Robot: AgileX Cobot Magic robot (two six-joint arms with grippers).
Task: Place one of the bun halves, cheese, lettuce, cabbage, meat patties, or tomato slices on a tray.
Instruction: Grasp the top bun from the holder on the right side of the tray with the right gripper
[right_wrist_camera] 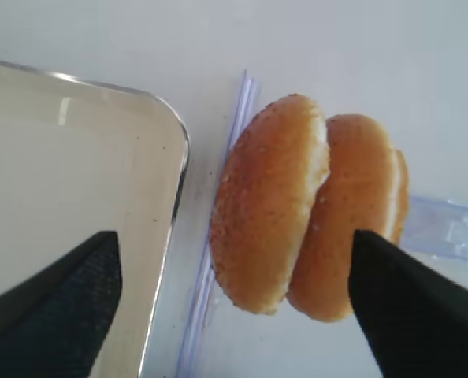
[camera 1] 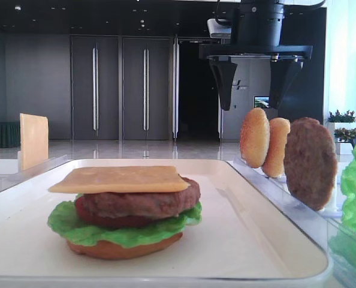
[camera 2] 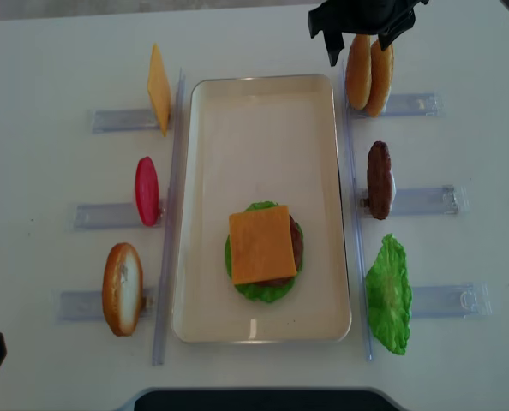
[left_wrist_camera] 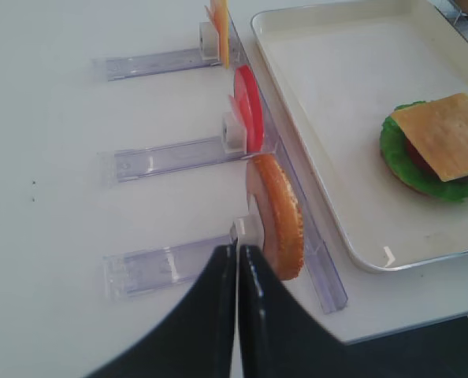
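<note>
While the right gripper (camera 2: 359, 38) hangs above the far right holder with its jaws spread wide, the two bun halves (camera 2: 368, 73) stand on edge directly beneath it, touching each other and not touched by either finger in the right wrist view. The front bun half (right_wrist_camera: 269, 203) there shows a speckled tan dome, with the second one (right_wrist_camera: 352, 213) leaning against its back. The tray (camera 2: 263, 111) lies lengthwise at the middle of the desk (camera 2: 49, 51). On its near half sits a partial burger: a cheese slice (camera 2: 261, 244) on top, a meat patty (camera 1: 142, 201) under it, a red layer below that, lettuce (camera 1: 130, 231) ruffling out around the stack, and an orange-brown bun bottom (camera 1: 124, 247) resting on the tray. Left of the tray, upright in clear holders, stand a spare cheese slice (camera 2: 158, 88), a tomato slice (camera 2: 146, 190) and a bun piece (camera 2: 122, 288). Right of the tray stand a spare patty (camera 2: 379, 180) and a lettuce leaf (camera 2: 388, 294). The left gripper (left_wrist_camera: 237, 260) has its fingers pressed together on nothing, well short of that near-left bun piece.
</note>
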